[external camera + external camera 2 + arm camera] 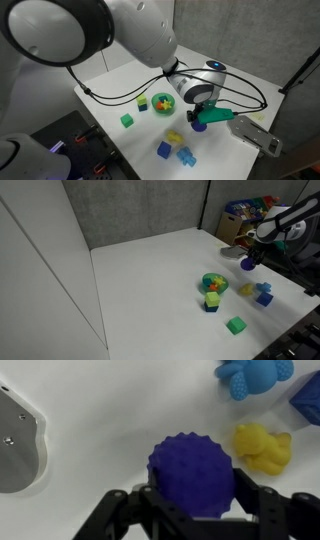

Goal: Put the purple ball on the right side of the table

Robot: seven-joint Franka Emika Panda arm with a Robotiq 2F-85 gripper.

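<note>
Exterior view, arm in front: the tool hangs over the table, with the purple ball showing as a dark blob at its tip.
Neighbours there: a green bowl sits just beside the tool and a green cube lies further off. A blue cube is nearer the table's edge, and a grey plate lies on the tool's other side.
Exterior view, across the table: the purple ball sits directly under the tool, near the green bowl and the blue cube. A wide stretch of the table beyond the toys is bare.
Wrist view: the purple ball fills the middle, and its surface looks knobbly rather than smooth. A dark finger stands against each flank.
Around it, wrist view: a yellow toy and a light blue toy lie past the ball, apart from it. The grey plate shows at the picture's left edge.
Tool state: the tool is clenched on the purple ball.
Ball's place: it is in the grasp and, judging by how large it looks against the toys, probably lifted off the table.
Step in hand: the pick looks done, so this is the carry.
Next move: open the fingers right here, above the table near the yellow and light blue toys. Then let the ball fall to the table just below, though a ball can roll off.
Unclear: these views do not settle which edge is the robot's right.
</note>
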